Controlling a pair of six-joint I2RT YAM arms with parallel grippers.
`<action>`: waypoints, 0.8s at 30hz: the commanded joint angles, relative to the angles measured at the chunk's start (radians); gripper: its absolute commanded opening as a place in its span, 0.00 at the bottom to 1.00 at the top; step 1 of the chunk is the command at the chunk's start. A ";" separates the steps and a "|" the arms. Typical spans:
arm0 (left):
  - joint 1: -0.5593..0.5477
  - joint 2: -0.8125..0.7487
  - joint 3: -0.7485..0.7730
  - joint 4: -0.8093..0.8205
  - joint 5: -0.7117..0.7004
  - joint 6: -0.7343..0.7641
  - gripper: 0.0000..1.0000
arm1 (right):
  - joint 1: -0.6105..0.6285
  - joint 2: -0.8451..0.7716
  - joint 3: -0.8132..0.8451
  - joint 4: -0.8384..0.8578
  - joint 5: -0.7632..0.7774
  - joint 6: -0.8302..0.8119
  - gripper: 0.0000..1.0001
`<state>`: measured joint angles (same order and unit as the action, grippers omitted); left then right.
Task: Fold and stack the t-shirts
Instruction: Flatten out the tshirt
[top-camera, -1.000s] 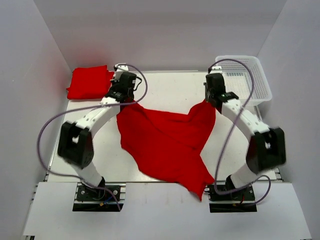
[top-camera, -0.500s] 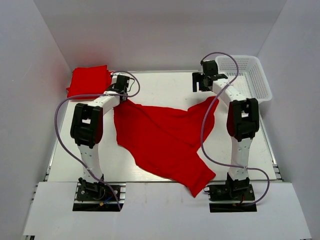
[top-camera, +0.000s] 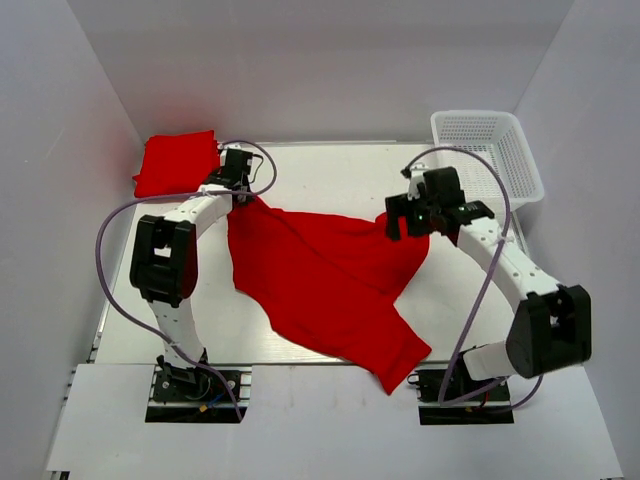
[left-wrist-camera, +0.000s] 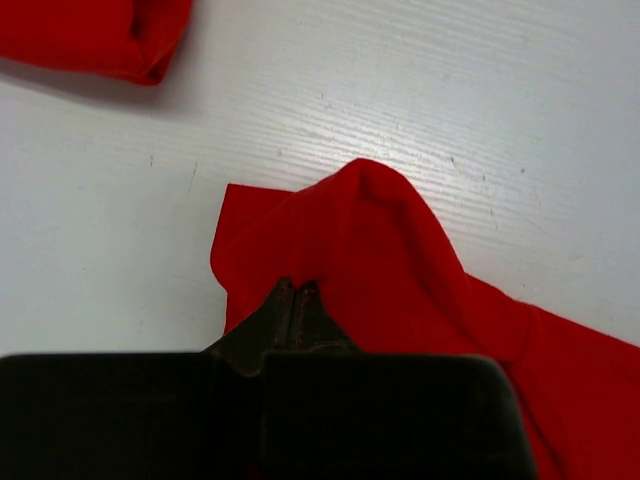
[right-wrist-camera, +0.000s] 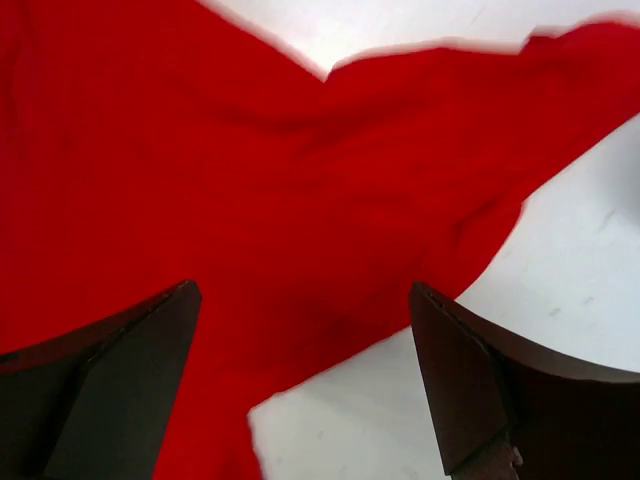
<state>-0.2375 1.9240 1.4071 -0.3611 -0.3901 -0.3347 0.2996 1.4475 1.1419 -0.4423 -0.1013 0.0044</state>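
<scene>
The white table (top-camera: 330, 165) carries nearly everything. Across its middle lies the spread t-shirt (top-camera: 320, 285), bright red and rumpled. It runs from the far left down to the near right, where its nearest corner lies over the table's near edge, just beside the right arm's base. The white mesh basket (top-camera: 490, 150) stands at the far right corner, close to the cloth. The folded t-shirt (top-camera: 178, 163), also red, rests in the far left corner.

The left gripper (left-wrist-camera: 297, 290) is at the spread t-shirt's far left corner, with its fingers pressed together and pinching a raised fold of the cloth. The rest of the shirt trails away from it toward the near right, and the folded t-shirt lies near but apart. The right gripper (right-wrist-camera: 300, 300) hangs over the shirt's far right corner with its fingers spread wide. Red cloth shows below and between them, held by neither.
</scene>
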 joint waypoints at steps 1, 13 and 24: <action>0.004 -0.088 -0.034 -0.009 0.036 -0.007 0.00 | 0.048 -0.073 -0.105 -0.108 -0.026 0.040 0.90; 0.004 -0.118 -0.094 0.010 0.088 0.002 0.00 | 0.208 -0.075 -0.274 -0.109 0.039 0.078 0.90; 0.004 -0.118 -0.112 0.010 0.079 0.002 0.00 | 0.269 0.042 -0.280 -0.027 0.199 0.115 0.86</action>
<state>-0.2375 1.8725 1.3037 -0.3611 -0.3126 -0.3336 0.5583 1.4895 0.8673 -0.5220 0.0296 0.1005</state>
